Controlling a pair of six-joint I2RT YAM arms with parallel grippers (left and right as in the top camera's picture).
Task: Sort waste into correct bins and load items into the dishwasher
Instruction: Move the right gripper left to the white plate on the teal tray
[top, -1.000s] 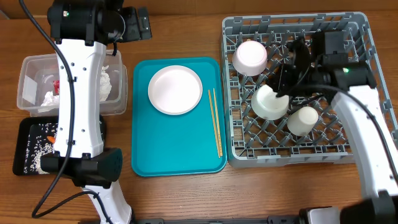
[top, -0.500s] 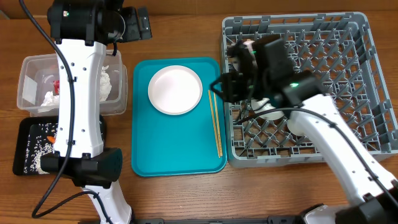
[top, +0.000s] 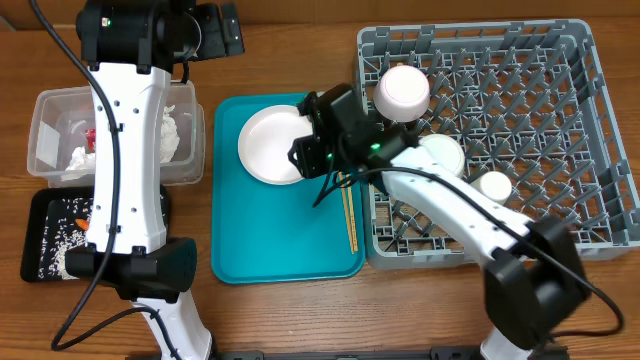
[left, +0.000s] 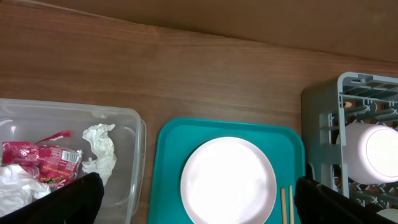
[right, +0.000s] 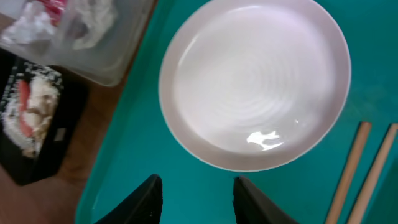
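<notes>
The round white plate (top: 282, 145) (right: 255, 81) (left: 228, 180) lies on the teal tray, with the wooden chopsticks (top: 346, 205) (right: 360, 168) to its right. My right gripper (top: 312, 150) (right: 198, 199) hovers over the plate's near edge, open, with only teal tray between its fingers. Two white bowls (top: 402, 90) (top: 442, 155) and a small cup (top: 493, 185) sit in the grey dishwasher rack (top: 540, 60). My left gripper (top: 228, 32) (left: 199, 208) hangs wide open and empty, high above the table's far side.
The clear tub (top: 50, 130) at the left holds a red wrapper (left: 37, 165) and tissues (left: 99, 146). In front of it the black tray (top: 40, 215) holds rice scraps (right: 34, 112) and a carrot piece (top: 80, 220). The teal tray (top: 260, 240) lies between the tubs and the rack.
My right arm swung left from the rack to above the teal tray and its jaws opened. A bowl stayed behind in the rack. The left arm has not moved.
</notes>
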